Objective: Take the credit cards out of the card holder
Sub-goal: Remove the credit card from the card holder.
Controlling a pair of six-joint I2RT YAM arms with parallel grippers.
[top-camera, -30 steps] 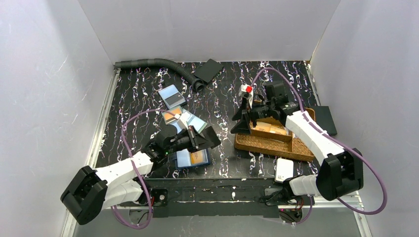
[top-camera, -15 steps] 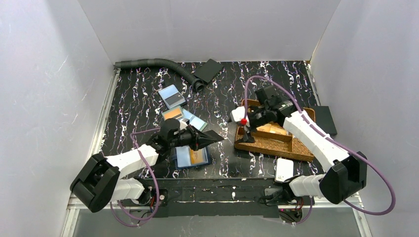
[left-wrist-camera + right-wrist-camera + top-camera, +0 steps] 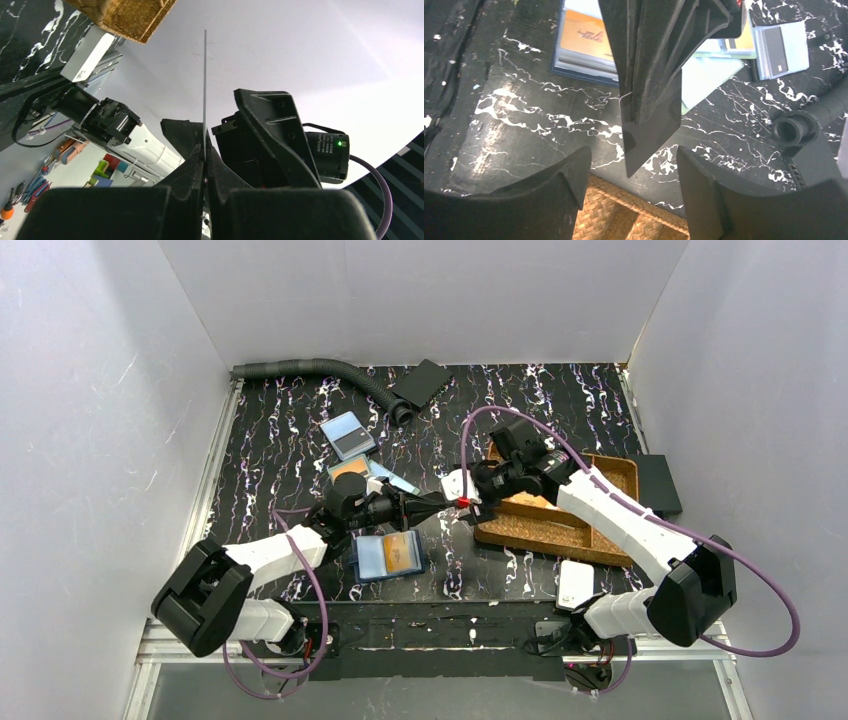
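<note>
Above mid-table, the left gripper (image 3: 422, 506) pinched a dark card (image 3: 651, 135) edge-on, while the right gripper (image 3: 631, 160) stood spread either side of its tip.

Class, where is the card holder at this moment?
In the top view the card holder lies open on the table, left of centre, just nearer the arm bases than the left gripper, with the woven tray off to its right.

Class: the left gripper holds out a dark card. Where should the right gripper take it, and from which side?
Take the dark card by its free corner, jutting beyond the shut left gripper. Come from the tip end with the open right gripper, one finger on each flat face: it is too thin to pinch by its edges.
</note>
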